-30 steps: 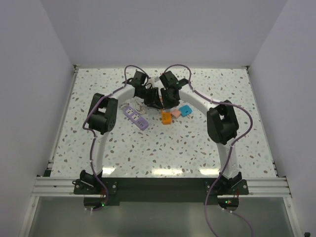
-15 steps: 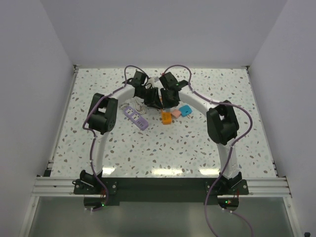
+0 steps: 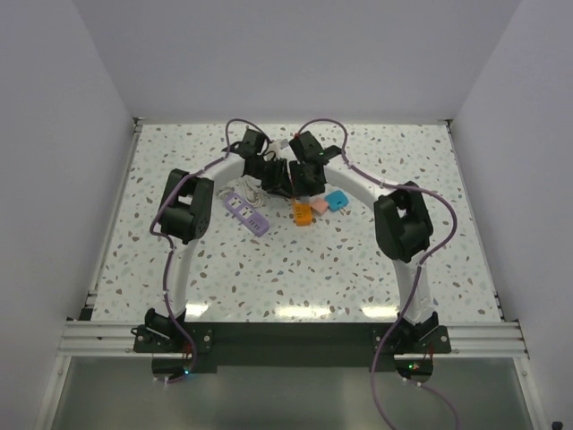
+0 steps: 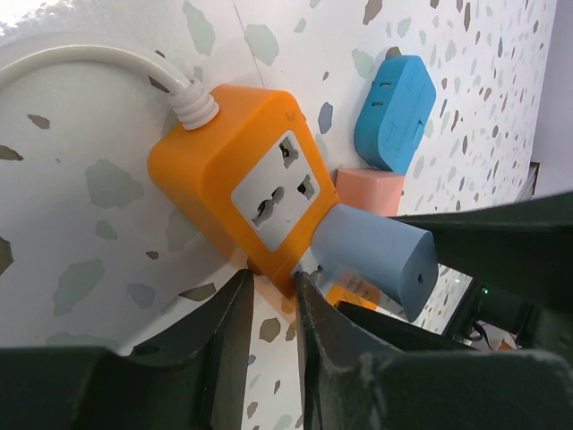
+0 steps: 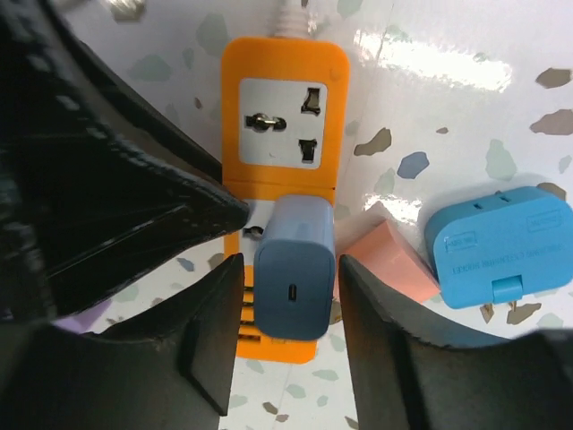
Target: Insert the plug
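Note:
The orange power strip (image 5: pixel 285 55) (image 4: pixel 192 170) (image 3: pixel 303 212) lies flat on the speckled table. A blue-grey plug (image 5: pixel 295 269) (image 4: pixel 376 255) stands in its second socket; the first socket is bare. My right gripper (image 5: pixel 291 262) (image 3: pixel 311 182) is open around the plug, and a narrow gap shows between each finger and the plug's sides. My left gripper (image 4: pixel 273 279) (image 3: pixel 283 182) is shut on the strip's side edge, right beside the plug.
A blue adapter (image 5: pixel 501 242) (image 4: pixel 394 112) (image 3: pixel 337 200) and a pink block (image 5: pixel 389 260) (image 4: pixel 372 190) lie just right of the strip. A purple strip (image 3: pixel 244 210) lies to the left. The strip's white cable (image 4: pixel 81 63) runs off toward the back.
My right gripper's fingers have spread slightly off the plug's sides. Both arms hold their places over the strip.

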Available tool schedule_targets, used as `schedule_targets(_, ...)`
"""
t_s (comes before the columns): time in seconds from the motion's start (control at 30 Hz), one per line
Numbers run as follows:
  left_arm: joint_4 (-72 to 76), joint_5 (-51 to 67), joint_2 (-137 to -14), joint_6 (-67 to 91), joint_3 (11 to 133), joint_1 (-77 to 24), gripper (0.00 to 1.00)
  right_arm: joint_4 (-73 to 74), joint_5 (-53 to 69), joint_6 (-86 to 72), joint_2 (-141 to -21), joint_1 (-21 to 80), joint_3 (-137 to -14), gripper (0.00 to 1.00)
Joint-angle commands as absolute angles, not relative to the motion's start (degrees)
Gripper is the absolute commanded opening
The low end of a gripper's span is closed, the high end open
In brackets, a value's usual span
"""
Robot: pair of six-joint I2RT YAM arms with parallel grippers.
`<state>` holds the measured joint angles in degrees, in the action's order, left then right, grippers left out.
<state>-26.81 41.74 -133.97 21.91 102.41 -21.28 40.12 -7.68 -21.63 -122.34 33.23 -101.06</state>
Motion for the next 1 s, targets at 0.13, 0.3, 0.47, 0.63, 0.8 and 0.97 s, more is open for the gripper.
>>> schedule_targets(0.13, -27.60, 39.90, -133.68, 20.39, 103.01, -22.85, 0.28, 45.53, -4.49, -22.76, -124.46, 31.56, -103.27, 0.67)
schedule_targets(0.3, -28.21, 38.94, -133.77, 20.04, 103.27, -22.85, 0.28, 41.76, -2.38, -23.11, -119.11, 30.76, -105.38, 0.79)
schedule_targets(0.47, -28.30, 38.41, -133.33, 19.86, 103.27, -22.85, 0.28, 40.78, -1.41, -23.64, -114.00, 30.15, -105.30, 0.81)
schedule_targets(0.63, -28.65, 37.36, -132.54, 19.34, 103.71, -22.76, 0.28, 38.32, -1.14, -25.57, -107.07, 26.02, -99.41, 0.82)
schedule_targets(0.8, -30.06, 34.46, -130.35, 18.46, 105.29, -22.76, 0.36, 38.76, -3.07, -22.77, -105.91, 21.01, -95.72, 0.82)
schedule_targets(0.97, -30.59, 32.70, -126.57, 18.02, 105.47, -22.59, 0.60, 41.75, -6.32, -19.77, -108.19, 20.74, -95.45, 0.82)
